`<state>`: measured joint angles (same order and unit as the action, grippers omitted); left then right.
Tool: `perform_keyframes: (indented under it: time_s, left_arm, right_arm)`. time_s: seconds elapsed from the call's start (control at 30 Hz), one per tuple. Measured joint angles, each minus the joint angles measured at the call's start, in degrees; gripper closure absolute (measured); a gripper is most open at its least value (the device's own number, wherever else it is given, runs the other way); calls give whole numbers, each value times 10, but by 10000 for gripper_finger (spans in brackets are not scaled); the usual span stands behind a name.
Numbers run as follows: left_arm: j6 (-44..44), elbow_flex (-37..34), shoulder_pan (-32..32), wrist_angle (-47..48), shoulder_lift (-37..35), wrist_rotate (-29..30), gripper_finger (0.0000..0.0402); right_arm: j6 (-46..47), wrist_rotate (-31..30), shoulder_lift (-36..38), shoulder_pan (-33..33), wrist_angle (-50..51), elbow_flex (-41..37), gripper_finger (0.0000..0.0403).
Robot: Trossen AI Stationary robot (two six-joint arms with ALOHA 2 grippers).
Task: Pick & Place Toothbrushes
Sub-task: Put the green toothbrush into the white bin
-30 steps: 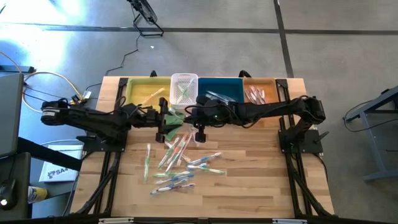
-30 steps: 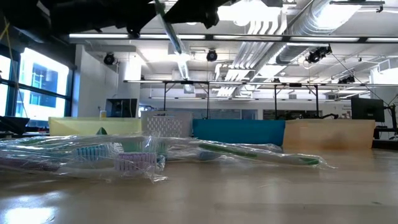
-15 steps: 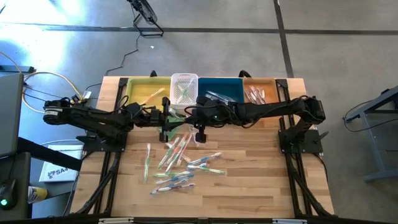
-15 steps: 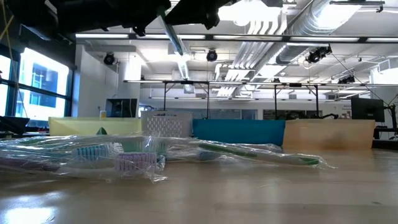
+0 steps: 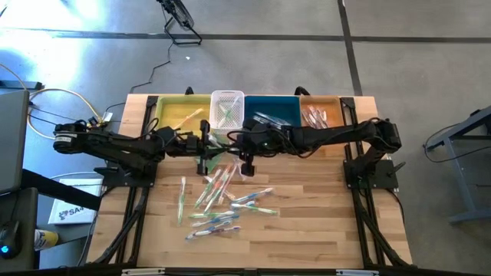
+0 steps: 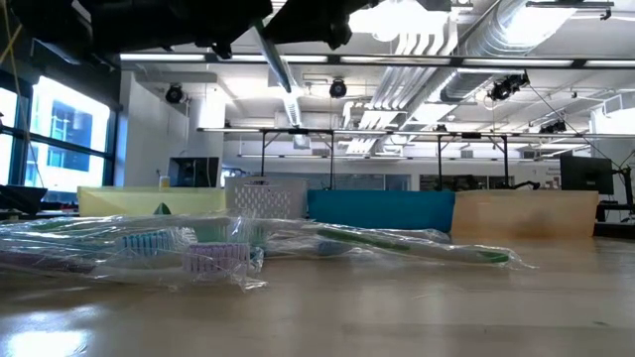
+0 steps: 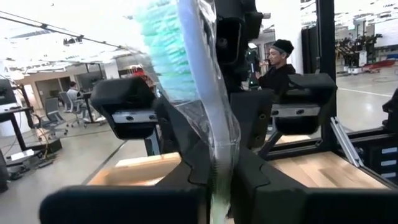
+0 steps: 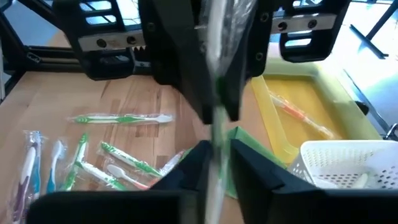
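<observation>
High view: I see both arms meeting over the middle of the table, just in front of the row of bins. The left gripper (image 5: pixel 201 157) and the right gripper (image 5: pixel 247 159) face each other with one wrapped toothbrush (image 5: pixel 222 151) between them. The yellow bin (image 5: pixel 165 110) holds at least one brush, the white basket (image 5: pixel 227 98) holds green ones, the blue bin (image 5: pixel 285 107) holds a few and the tan bin (image 5: pixel 331 108) holds pink-red ones. A loose pile of toothbrushes (image 5: pixel 222 201) lies on the wood, well short of the bins. I judge the sorting partly done, with most of the brushes still to move.

Low view: I see the pile (image 6: pixel 198 248) in the foreground, wrappers crumpled, and the held toothbrush (image 6: pixel 273 55) hanging tilted under the dark arms, well above the table.

Left wrist view: my left claw is pinched narrow on the green-bristled toothbrush (image 7: pixel 186 74), which stands upright between its fingers (image 7: pixel 249 180).

Right wrist view: the right claw stands narrow around the same wrapped stick (image 8: pixel 214 134); I cannot tell whether it grips or has let go. This looks like a hand-over between arms.
</observation>
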<state>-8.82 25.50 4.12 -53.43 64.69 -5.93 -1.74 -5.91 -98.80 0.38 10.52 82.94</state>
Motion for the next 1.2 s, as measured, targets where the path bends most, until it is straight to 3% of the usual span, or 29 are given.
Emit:
perform_keyframes:
  time_s: [0.27,0.4,0.63,0.87,1.03,1.2]
  left_arm:
    - [-15,0,1,11,0,0,387]
    - [-15,0,33,24,-9,-9,387]
    - [17,8,164,95,-7,-29,380]
    - [21,64,294,209,-6,-70,385]
    - [18,108,339,250,24,-88,384]
    - [30,147,349,247,99,-121,383]
  right_arm:
    - [2,-22,41,1,84,0,228]
    - [25,-22,87,1,167,0,209]
    - [87,-14,142,1,295,0,237]
    - [97,-14,136,2,312,0,276]
    - [96,-14,123,2,305,0,294]
    - [96,-14,120,2,303,0,306]
